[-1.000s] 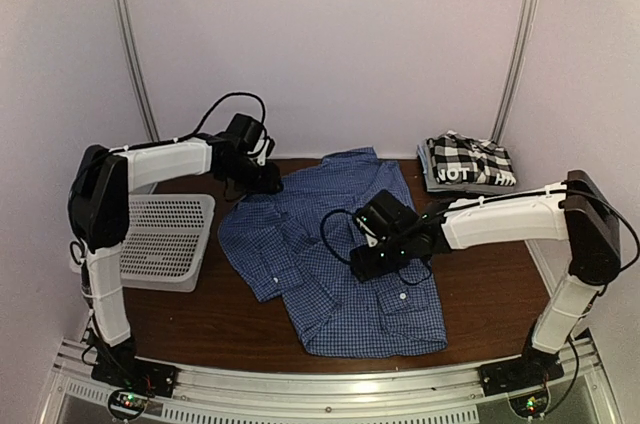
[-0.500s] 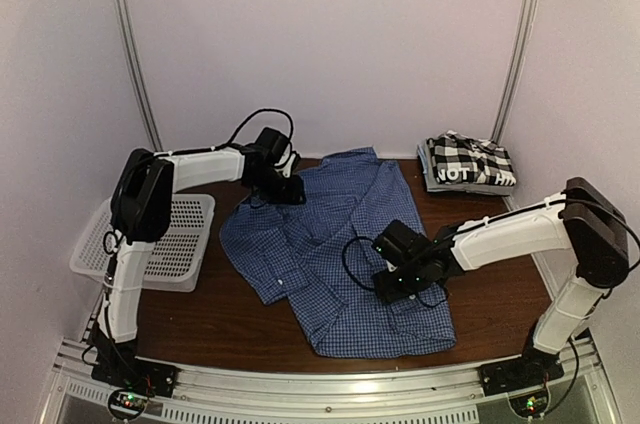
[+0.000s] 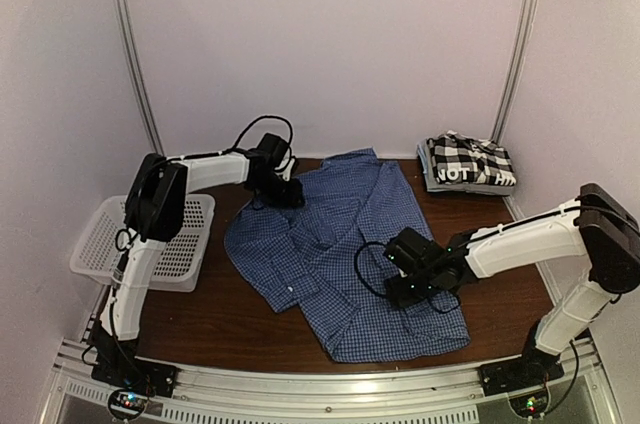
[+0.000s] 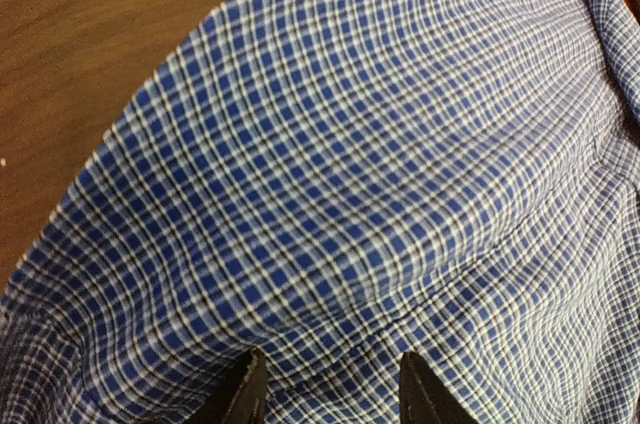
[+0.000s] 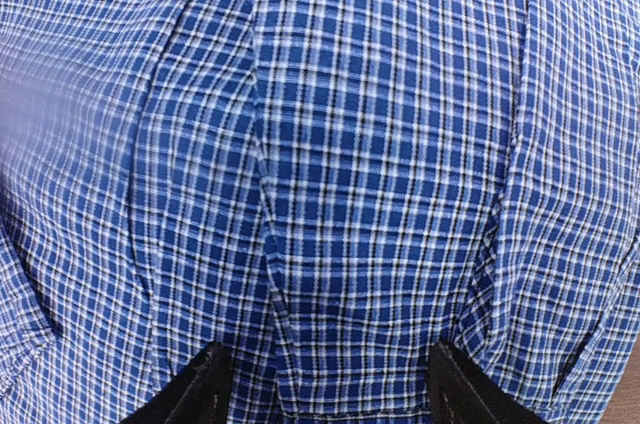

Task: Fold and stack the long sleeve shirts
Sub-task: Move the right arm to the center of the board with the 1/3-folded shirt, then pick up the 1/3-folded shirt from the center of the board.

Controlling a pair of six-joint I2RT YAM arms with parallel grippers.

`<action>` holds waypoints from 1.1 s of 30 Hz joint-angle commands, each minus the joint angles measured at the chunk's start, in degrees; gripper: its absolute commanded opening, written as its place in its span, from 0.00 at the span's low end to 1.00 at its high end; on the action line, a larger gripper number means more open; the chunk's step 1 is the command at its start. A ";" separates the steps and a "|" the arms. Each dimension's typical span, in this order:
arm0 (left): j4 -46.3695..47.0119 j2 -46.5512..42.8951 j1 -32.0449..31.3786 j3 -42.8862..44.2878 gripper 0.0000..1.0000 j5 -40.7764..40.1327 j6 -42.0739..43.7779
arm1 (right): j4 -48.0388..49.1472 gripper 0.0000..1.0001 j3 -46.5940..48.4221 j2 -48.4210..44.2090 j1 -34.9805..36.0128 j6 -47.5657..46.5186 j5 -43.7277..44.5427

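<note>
The blue fine-checked shirt (image 3: 335,234) lies spread out on the brown table (image 3: 505,279). My left gripper (image 3: 288,194) rests on its far left edge, and my right gripper (image 3: 408,289) sits low on its near right part. In the left wrist view the blue shirt (image 4: 380,144) fills the frame, with the left gripper (image 4: 331,369) open and its tips down on the cloth. The right wrist view shows the blue shirt (image 5: 380,144) beneath the open right gripper (image 5: 327,359), a fold running between the tips. The black-and-white checked shirt (image 3: 468,164) lies folded at the far right.
A white mesh basket (image 3: 150,239) sits at the left edge of the table, partly over the side. Pale walls with metal rails enclose the back and sides. A strip of bare wood (image 4: 90,34) shows beside the shirt's edge in the left wrist view.
The right gripper has slid toward the near right and the blue shirt has shifted that way with it. The left arm has stretched further right along the far edge.
</note>
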 commanded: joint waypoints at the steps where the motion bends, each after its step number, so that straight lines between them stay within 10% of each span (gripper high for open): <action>1: -1.96 4.01 2.18 4.96 0.47 0.71 1.93 | -5.35 0.68 -2.43 -0.13 0.07 -0.49 0.92; 33: -5.48 9.90 2.97 13.15 0.47 3.65 5.44 | -1.93 0.62 15.57 8.12 11.37 2.79 -2.17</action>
